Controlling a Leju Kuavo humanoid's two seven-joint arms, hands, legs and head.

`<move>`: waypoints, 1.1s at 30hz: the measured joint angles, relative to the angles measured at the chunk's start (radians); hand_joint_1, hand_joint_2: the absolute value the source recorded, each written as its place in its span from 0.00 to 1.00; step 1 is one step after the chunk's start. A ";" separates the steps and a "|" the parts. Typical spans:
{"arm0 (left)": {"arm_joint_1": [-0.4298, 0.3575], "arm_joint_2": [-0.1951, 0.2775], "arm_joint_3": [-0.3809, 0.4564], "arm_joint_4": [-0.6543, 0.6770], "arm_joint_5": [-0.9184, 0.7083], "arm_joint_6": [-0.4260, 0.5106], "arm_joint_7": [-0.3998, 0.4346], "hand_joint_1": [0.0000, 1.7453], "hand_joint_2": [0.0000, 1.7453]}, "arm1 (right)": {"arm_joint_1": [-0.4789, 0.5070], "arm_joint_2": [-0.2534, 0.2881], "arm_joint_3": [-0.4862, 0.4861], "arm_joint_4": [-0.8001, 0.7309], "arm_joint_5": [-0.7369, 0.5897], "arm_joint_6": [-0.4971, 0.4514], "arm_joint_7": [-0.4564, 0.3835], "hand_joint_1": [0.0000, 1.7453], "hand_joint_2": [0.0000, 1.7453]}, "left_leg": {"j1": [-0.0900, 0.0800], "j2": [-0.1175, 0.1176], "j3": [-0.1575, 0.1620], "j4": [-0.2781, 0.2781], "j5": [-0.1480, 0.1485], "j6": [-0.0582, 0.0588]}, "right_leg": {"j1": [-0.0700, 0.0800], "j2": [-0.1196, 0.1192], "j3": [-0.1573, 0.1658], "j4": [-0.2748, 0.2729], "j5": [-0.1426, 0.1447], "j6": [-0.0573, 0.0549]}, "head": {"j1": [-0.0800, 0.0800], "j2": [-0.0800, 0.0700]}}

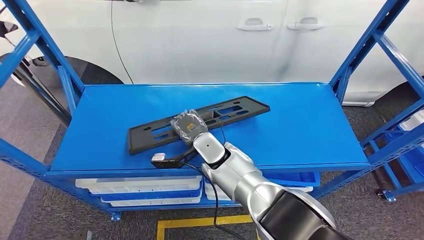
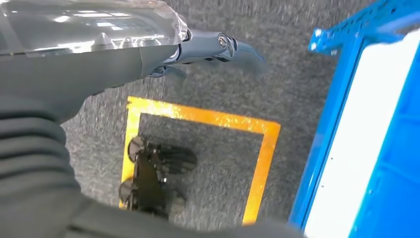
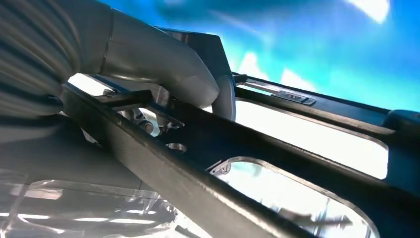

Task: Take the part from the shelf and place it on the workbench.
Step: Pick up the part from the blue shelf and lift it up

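Observation:
The part, a long black plastic frame (image 1: 235,111) with rectangular cut-outs, lies slantwise on the blue shelf board (image 1: 300,125). My right hand (image 1: 189,126), wrapped in clear film, sits on the frame's middle. In the right wrist view its grey thumb (image 3: 163,64) lies over one bar of the frame (image 3: 297,168) with darker fingers under it, so it grips the frame. My left hand (image 2: 99,54) hangs beside the rack above the floor, holding nothing, one finger (image 2: 233,47) stretched out.
Blue slanted uprights (image 1: 360,55) frame the shelf on both sides. White bins (image 1: 140,192) sit on the level below. A white car (image 1: 200,40) stands close behind the rack. A yellow square outline (image 2: 208,119) marks the grey carpet by my feet.

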 joint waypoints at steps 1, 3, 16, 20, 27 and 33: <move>-0.001 0.000 -0.001 0.000 -0.003 0.006 0.002 0.00 1.00 | -0.003 -0.001 -0.011 -0.012 -0.021 -0.032 -0.015 1.00 1.00 | 0.000 0.000 0.000 0.000 -0.001 0.002 | -0.003 -0.001 -0.036 0.070 -0.031 0.005 | 0.000 0.000; -0.001 0.001 -0.004 0.000 -0.008 0.015 0.006 0.00 1.00 | -0.007 -0.005 -0.037 -0.047 -0.070 -0.084 -0.052 1.00 1.00 | -0.001 0.001 0.001 0.000 -0.002 0.004 | -0.009 -0.003 -0.095 0.177 -0.058 0.010 | 0.000 0.000; -0.006 0.011 -0.013 0.000 -0.002 0.008 -0.007 0.00 1.00 | 0.194 -0.145 -0.277 -1.042 -1.069 -0.012 -0.520 1.00 1.00 | -0.004 0.000 -0.048 0.144 -0.103 -0.038 | -0.009 -0.009 0.041 -0.136 0.093 -0.039 | 0.000 0.000; -0.002 0.019 -0.010 0.000 0.027 0.013 -0.007 0.00 1.00 | 0.310 -0.177 -0.309 -1.254 -1.412 0.248 -0.591 1.00 1.00 | -0.003 0.000 -0.097 0.248 -0.114 -0.040 | -0.005 -0.005 0.053 -0.134 0.084 -0.043 | 0.000 0.000; 0.019 0.036 0.001 0.000 0.053 -0.008 -0.030 0.00 1.00 | 0.537 -0.219 -0.260 -1.481 -1.813 0.648 -0.631 1.00 1.00 | -0.010 -0.003 0.024 -0.005 -0.019 -0.011 | 0.001 0.000 0.061 -0.120 0.064 -0.018 | 0.000 0.000; 0.032 0.037 0.009 0.000 0.064 -0.017 -0.003 0.00 1.00 | 0.643 -0.256 -0.181 -1.496 -1.802 0.725 -0.656 1.00 1.00 | -0.002 0.001 0.027 -0.014 -0.009 0.009 | -0.012 -0.003 -0.051 0.137 -0.075 0.010 | 0.000 0.000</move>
